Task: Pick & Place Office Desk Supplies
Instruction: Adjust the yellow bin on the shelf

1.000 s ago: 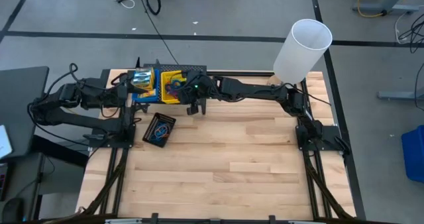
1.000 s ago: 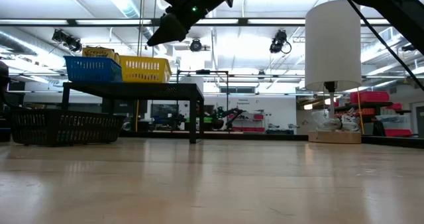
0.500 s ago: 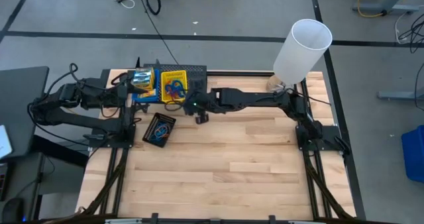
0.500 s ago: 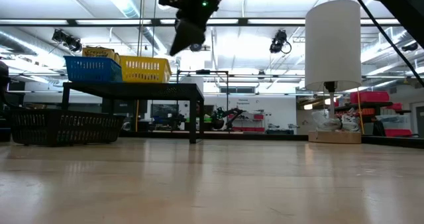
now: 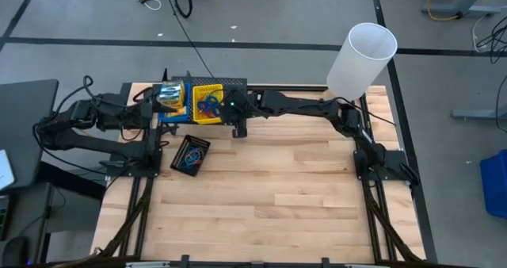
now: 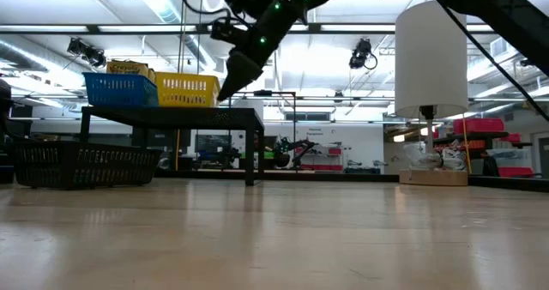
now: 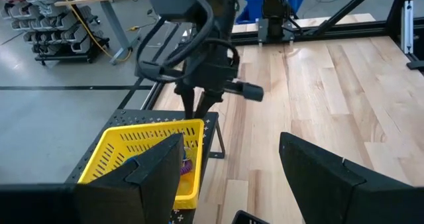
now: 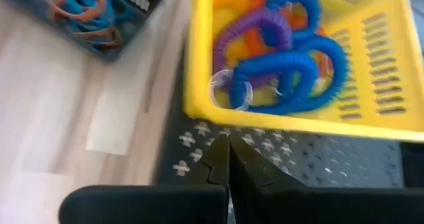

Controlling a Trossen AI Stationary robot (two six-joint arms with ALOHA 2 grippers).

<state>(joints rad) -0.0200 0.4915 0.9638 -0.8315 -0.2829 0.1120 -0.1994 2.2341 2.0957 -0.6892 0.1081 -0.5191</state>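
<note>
A yellow bin (image 5: 207, 103) holding blue, purple and orange loops (image 8: 285, 58) stands on the black mesh rack (image 8: 311, 161), next to a blue bin (image 5: 175, 113) with a crayon box (image 5: 169, 96). My right gripper (image 8: 227, 159) is shut on nothing. It slants down over the rack's bare top, just off the yellow bin's right wall, and I see no contact. A black bin (image 5: 191, 155) with orange and blue loops rests on the table. My left gripper (image 7: 230, 144) waits open at the rack's left end, nothing between its fingers.
A tall white cylinder (image 5: 362, 58) stands at the table's far right corner. The rack fills the far left of the table, and bare wood (image 5: 285, 189) lies toward the near edge. Cables and shelving show in the room beyond.
My right gripper has shut with nothing in it, shifted a little to the right by the yellow bin, tipped steeper and sunk beside the bin's right wall. The loops in the yellow bin now show uncovered from above.
</note>
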